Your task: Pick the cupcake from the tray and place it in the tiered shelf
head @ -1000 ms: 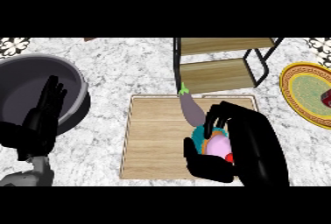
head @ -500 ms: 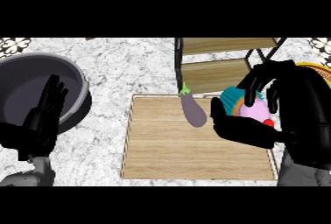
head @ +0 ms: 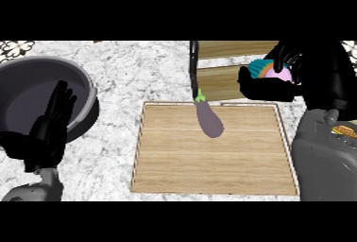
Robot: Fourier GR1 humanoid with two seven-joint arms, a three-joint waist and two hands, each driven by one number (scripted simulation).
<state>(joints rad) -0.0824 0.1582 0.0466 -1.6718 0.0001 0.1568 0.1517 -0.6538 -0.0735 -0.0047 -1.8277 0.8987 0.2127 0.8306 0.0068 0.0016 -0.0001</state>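
From the head view, the right robot hand [head: 296, 71] is up at the far right, its fingers curled round the cupcake [head: 270, 71], which shows as a patch of pink top and teal wrapper peeping out between the black fingers. The cupcake is off the tray [head: 209, 165] and is held over the wooden boards of the tiered shelf [head: 223, 78], which I judge to be the carrying step close to its end: the hand wraps it from the side and above, probably so that the base stays free to meet a shelf board. Whether it already touches the wood cannot be told, since the hand hides its underside.

On the tray only the eggplant [head: 208, 118] is left, lying near the far edge with its green stem pointing toward the shelf's dark post (close to the carrying path, though apart from the hand). The rest of the tray is bare wood.

The left robot hand [head: 50, 127] rests open at the left edge, fingers straight and up, in front of a dark round pot [head: 80, 80] on the marble tabletop [head: 140, 66]. It holds nothing, likely parked out of the way.

A patterned plate [head: 349, 130] peeps out at the right edge, mostly hidden by the grey forearm.
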